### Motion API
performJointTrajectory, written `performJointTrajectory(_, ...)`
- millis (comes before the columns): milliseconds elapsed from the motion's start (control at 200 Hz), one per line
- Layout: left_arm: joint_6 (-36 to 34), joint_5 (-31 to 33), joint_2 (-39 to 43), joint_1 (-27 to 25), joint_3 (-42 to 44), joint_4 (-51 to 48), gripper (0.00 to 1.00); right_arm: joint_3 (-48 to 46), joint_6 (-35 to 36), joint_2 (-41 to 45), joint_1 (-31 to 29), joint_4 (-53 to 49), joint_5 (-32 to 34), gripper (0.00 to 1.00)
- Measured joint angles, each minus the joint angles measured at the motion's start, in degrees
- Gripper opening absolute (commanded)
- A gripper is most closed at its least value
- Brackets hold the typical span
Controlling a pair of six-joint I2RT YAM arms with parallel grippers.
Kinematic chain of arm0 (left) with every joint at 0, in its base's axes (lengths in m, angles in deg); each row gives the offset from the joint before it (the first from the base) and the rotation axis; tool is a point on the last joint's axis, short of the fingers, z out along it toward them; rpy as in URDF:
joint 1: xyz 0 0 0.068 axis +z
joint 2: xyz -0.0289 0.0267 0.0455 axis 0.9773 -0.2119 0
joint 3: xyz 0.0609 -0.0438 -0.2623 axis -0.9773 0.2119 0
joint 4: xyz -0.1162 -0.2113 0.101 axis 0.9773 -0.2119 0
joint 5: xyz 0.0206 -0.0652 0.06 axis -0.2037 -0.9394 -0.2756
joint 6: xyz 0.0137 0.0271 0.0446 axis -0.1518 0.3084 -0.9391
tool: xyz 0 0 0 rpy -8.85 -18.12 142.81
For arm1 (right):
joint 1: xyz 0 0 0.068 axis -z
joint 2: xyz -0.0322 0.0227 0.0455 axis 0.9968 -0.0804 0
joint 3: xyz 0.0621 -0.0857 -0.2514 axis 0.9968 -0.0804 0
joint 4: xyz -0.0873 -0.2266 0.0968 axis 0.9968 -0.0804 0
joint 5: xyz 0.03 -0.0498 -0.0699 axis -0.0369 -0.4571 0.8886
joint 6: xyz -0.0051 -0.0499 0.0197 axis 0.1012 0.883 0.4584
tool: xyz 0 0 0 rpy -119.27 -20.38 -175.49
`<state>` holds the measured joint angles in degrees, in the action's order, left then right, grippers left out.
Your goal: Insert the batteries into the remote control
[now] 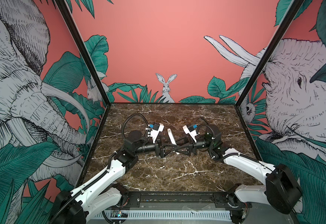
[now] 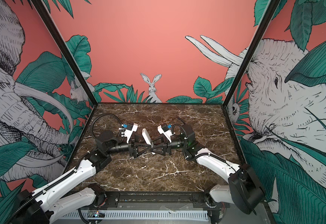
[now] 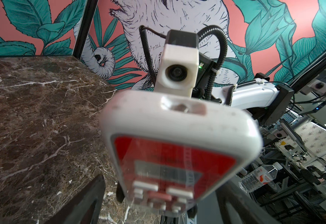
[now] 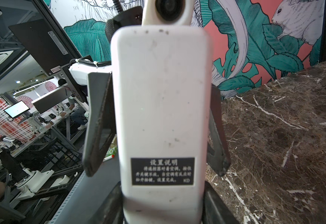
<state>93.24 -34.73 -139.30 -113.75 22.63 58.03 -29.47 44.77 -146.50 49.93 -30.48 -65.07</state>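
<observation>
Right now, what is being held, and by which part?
The right gripper holds the remote by its button end, pinched across its side edges. The left gripper brackets its middle; whether it grips is unclear.

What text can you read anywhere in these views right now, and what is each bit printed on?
"设置说明": heading of the dark label on the white back of the remote control.
"KD": end of that label's last line.
The label's three body lines: Chinese, too blurred to quote.
Print on the water bottle: too small.
The grey display on the remote's front: blurred, unreadable.
</observation>
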Motion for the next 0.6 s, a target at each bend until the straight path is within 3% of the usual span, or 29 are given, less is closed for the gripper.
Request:
performJointTrajectory(365, 1.2, -0.5, 0.0, -0.3, 0.0, 1.8, 0.75, 0.0, -2.1, -0.4, 0.3, 2.9, -1.4, 0.12)
performJointTrajectory(600, 1.7, -0.4, -0.1, -0.4, -0.1, 3.4, 0.75, 0.0, -4.4, -1.2, 0.3, 5.9, -1.9, 0.12)
